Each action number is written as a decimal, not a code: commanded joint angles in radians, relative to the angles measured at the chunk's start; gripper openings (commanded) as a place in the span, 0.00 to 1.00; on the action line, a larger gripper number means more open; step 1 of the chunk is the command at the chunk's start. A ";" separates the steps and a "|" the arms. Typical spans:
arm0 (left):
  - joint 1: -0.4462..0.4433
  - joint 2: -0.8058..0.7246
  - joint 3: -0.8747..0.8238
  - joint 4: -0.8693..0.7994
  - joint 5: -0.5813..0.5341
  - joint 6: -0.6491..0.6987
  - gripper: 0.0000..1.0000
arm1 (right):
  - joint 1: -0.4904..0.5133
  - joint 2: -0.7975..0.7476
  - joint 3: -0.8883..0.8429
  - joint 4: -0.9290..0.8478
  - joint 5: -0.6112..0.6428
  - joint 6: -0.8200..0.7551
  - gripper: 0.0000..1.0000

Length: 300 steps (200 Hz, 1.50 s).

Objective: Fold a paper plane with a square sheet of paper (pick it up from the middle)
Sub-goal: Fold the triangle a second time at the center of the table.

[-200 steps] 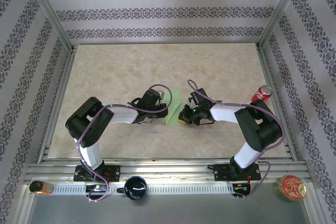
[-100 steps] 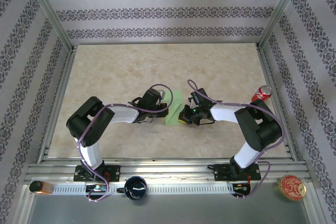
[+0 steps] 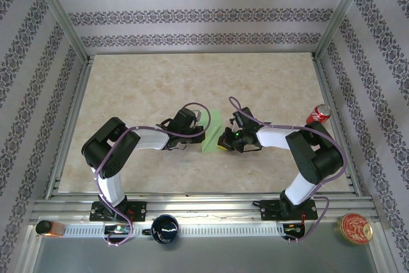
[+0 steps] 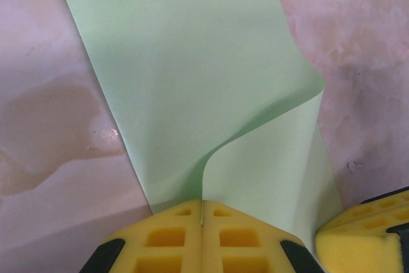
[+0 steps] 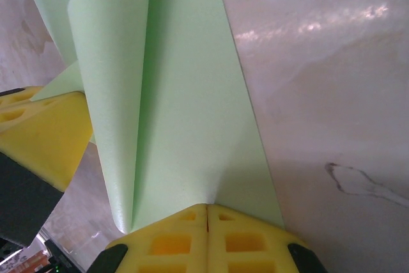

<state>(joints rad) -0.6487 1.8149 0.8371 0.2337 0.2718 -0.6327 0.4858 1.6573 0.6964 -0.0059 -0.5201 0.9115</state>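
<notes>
Paper strip (image 3: 211, 131), long axis roughly near-to-far

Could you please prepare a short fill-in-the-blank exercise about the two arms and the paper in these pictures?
1. The colour of the sheet of paper is light ____.
2. The left end effector and the right end effector are both ____ on the paper.
3. The red can stands near the ____ edge of the table.
Missing words: green; shut; right.

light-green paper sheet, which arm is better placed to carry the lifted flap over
Probably the right: the right gripper is shut on the curled-up flap of the thin light-green paper sheet. The left gripper pinches the sheet beside it, likely anchoring it.
</notes>
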 commanded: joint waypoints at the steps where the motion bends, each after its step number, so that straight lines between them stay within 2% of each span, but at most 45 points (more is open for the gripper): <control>1: -0.011 0.015 -0.026 -0.010 -0.004 -0.001 0.00 | -0.019 -0.042 -0.021 0.057 0.017 0.020 0.03; 34: -0.011 0.013 -0.027 -0.010 -0.004 -0.001 0.00 | -0.057 -0.004 -0.038 0.290 -0.087 0.137 0.00; 64: -0.012 0.015 -0.025 -0.011 -0.005 0.001 0.00 | -0.052 0.068 0.010 0.374 -0.126 0.184 0.00; 136: -0.011 0.018 -0.022 -0.017 -0.002 0.002 0.00 | -0.026 0.128 0.051 0.397 -0.153 0.195 0.00; 235: -0.011 0.027 -0.013 -0.037 -0.002 0.014 0.00 | -0.018 0.203 -0.010 0.351 -0.080 0.164 0.00; 300: -0.011 0.030 -0.005 -0.049 0.000 0.019 0.00 | -0.023 0.073 0.057 0.227 -0.071 0.120 0.00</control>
<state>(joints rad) -0.6487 1.8160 0.8310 0.2466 0.2756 -0.6323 0.4675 1.7878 0.7113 0.3080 -0.6086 1.0744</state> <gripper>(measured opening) 0.051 0.064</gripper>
